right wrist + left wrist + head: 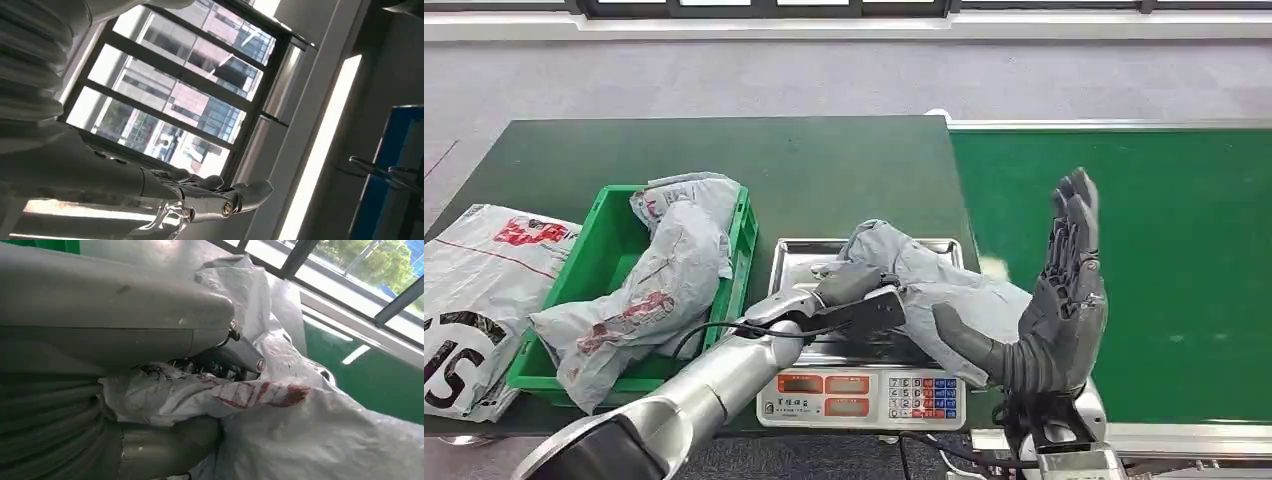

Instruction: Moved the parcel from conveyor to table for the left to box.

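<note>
Fingers (pixel 235 362) of the left hand (pixel 856 295) clench the crumpled grey plastic parcel (pixel 944 290) on the silver weighing scale (pixel 796 262). Right hand (pixel 1054 310) stands upright, fingers spread, holding nothing.

Open robot hand (pixel 200 197) against window (pixel 175 95)
</note>
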